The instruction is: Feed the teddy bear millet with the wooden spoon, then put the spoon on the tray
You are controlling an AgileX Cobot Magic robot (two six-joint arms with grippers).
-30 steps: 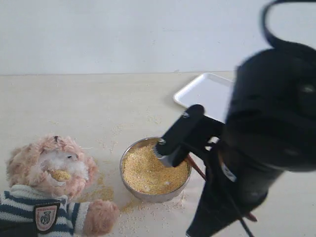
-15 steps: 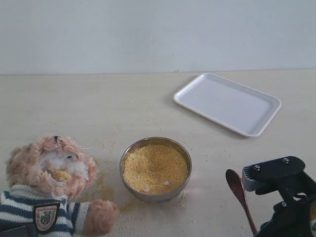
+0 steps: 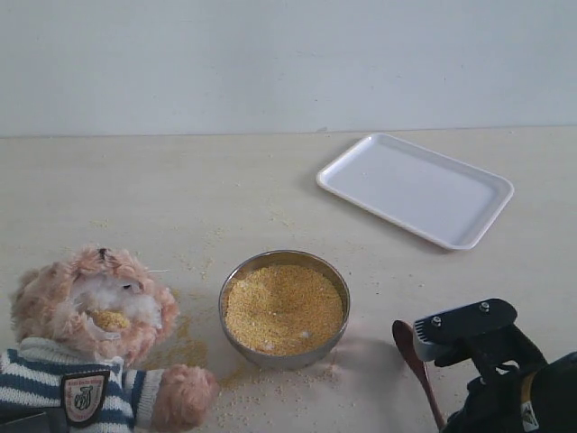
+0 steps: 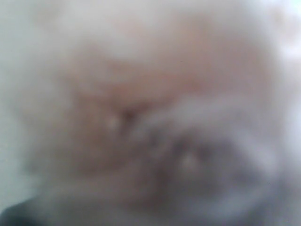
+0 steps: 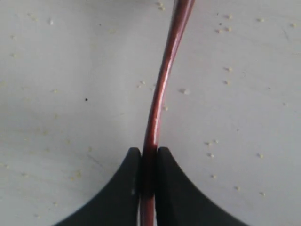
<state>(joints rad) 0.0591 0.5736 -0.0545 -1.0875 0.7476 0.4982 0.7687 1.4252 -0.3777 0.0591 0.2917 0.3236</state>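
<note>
The teddy bear (image 3: 90,338) sits at the near left with a clump of millet on its white muzzle. Millet (image 3: 283,308) fills the steel bowl (image 3: 236,339) in the middle, and loose grains lie around it. My right gripper (image 3: 435,354) is low at the near right, shut on the thin handle of the wooden spoon (image 3: 411,347), whose round bowl points toward the steel bowl. In the right wrist view the black fingers (image 5: 127,188) clamp the spoon handle (image 5: 157,103) just above the tabletop. The white tray (image 3: 416,188) lies at the far right. The left wrist view shows only blurred fur (image 4: 141,108).
Scattered grains (image 3: 194,347) lie between the bear and the bowl and in front of the bowl. A pale wall runs along the far edge of the table (image 3: 180,135). A dark edge shows at the bottom left corner under the bear.
My right arm has dropped from above the bowl to the near right, then slid a little left toward the bowl with the spoon. Bear, bowl and tray have not moved.
</note>
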